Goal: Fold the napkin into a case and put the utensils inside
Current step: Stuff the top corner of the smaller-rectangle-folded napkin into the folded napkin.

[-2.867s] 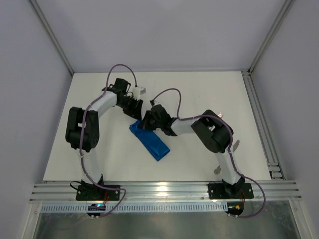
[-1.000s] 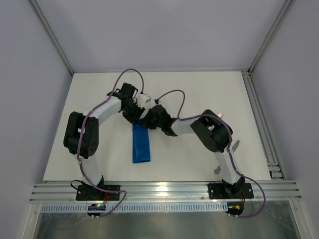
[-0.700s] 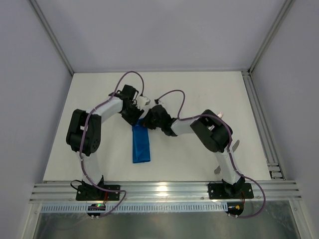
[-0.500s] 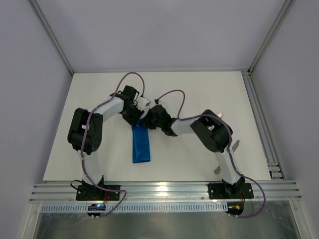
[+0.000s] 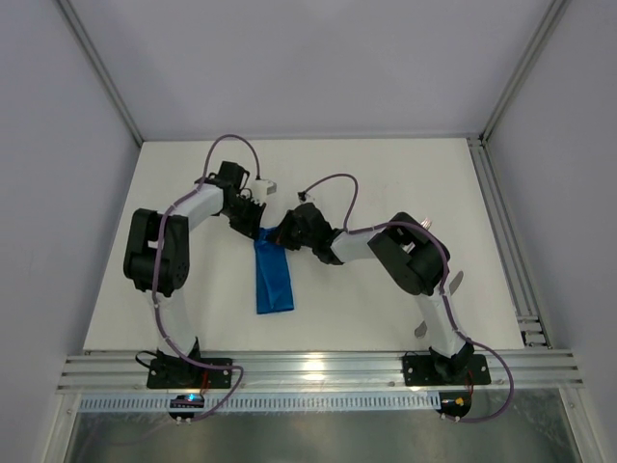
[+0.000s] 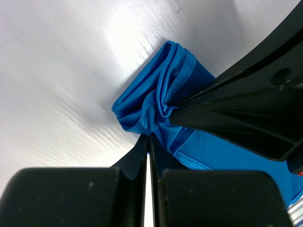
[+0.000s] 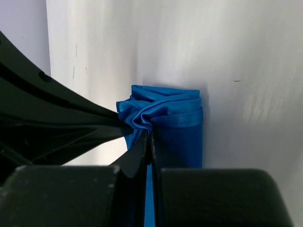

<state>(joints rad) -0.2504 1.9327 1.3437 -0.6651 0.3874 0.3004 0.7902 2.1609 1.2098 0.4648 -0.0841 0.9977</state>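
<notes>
The napkin [image 5: 273,280] is a bright blue cloth folded into a narrow, flat strip, the case, lying lengthwise on the white table [image 5: 386,183]. Both grippers meet at its far end. My left gripper [image 5: 254,224] comes from the left and is shut, its tips pinching the bunched corner [image 6: 142,113]. My right gripper [image 5: 281,234] comes from the right and is shut on the same bunched folds [image 7: 142,118]. A slim silver utensil end [image 5: 455,281] and another bit [image 5: 420,331] show beside my right arm, mostly hidden by it.
Aluminium rails run along the table's near edge [image 5: 318,367] and right side [image 5: 506,251]. Grey walls close in the left, back and right. My left elbow [image 5: 154,253] stands left of the napkin, and my right elbow [image 5: 416,256] stands to its right.
The napkin swung from a diagonal lie to lengthwise, with both grippers holding its far end. In the last half second my left wrist shifted left; the cloth stayed put.
</notes>
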